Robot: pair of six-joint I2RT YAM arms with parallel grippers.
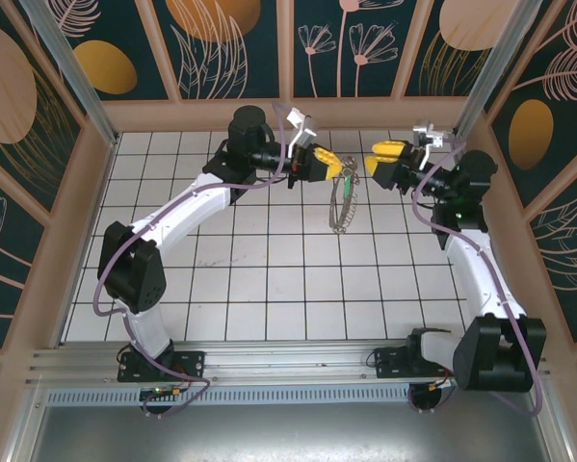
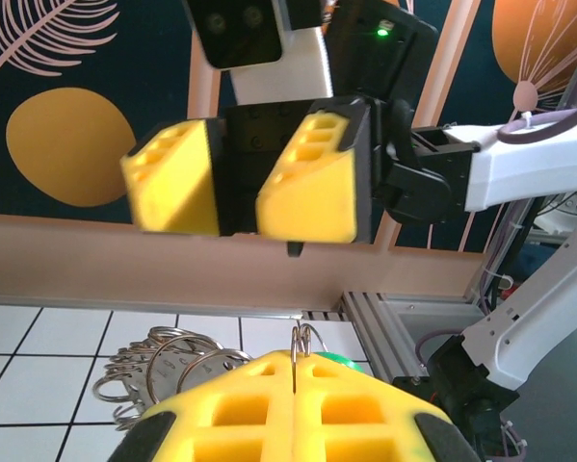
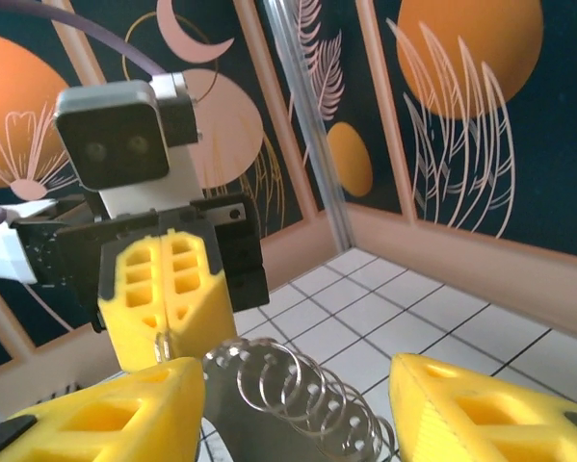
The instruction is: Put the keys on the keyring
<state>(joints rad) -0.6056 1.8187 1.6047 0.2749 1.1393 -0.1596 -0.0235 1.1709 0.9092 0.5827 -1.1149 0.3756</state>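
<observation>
White tiles (image 1: 269,279) lie beneath one keyring (image 1: 341,217) and one green key (image 2: 334,359).

I'm holding both arms reaching inward, the left gripper (image 1: 328,166) pressing its jaws together, the right gripper (image 1: 380,156) facing it, jaws standing apart.

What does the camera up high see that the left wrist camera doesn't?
Top view, not the wrist one: the whole left arm, the arm bases at the near edge, and how the keyring hangs above the white tiles. Left wrist view, not the top one: a close look at the left fingers pressed shut on one thin loop of the ring. Both: the keyring, the green key near its loops, and the right fingers standing open, facing the left ones.
</observation>
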